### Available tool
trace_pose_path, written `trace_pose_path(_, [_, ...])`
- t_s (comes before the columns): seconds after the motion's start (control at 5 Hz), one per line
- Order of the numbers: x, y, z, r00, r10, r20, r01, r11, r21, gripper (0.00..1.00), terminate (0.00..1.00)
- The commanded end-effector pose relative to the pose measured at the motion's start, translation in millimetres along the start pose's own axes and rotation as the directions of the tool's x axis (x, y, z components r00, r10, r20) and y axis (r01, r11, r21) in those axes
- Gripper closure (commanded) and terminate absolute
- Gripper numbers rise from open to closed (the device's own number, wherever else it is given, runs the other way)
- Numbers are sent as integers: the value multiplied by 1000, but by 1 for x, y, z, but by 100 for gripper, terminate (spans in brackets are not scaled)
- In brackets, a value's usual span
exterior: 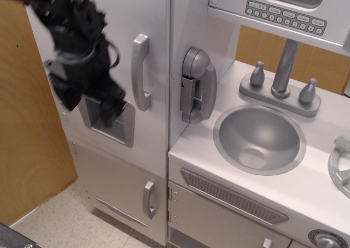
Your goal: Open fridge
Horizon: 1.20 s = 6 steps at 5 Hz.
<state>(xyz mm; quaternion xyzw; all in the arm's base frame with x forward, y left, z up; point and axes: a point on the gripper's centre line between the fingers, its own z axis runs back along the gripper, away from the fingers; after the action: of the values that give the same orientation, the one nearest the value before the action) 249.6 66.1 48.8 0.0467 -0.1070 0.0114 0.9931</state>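
Observation:
The fridge (147, 13) is a tall silver-grey door and it is closed. Its long vertical curved handle (140, 72) runs down the door's right side. The recessed dispenser panel (124, 129) sits left of the handle and is partly hidden by my arm, which covers its buttons. My black gripper (90, 103) hangs in front of that panel, just left of the handle and apart from it. Its two fingers stand apart with nothing between them. The image of the arm is motion-blurred.
A toy phone (197, 84) hangs right of the fridge. A sink (260, 139) with a faucet (284, 68) lies to the right, with a microwave keypad (285, 16) above. A smaller lower door (149, 199) and a vent-grille panel (232, 198) sit below. A wooden panel (27, 139) stands at left.

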Motion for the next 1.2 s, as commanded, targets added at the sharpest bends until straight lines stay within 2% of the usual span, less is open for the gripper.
trace_pose_path(0.0, [40, -15, 10, 997, -4, 79, 9, 998, -68, 0, 0])
trace_pose_path(0.2, [49, -26, 11, 995, 21, 100, -12, 995, -95, 0, 0])
trace_pose_path(0.6, [68, -18, 14, 975, 49, 216, -48, 999, -8, 0, 0])
trace_pose_path(1.0, [78, 1, 11, 972, 80, 223, -91, 995, 38, 0, 0])
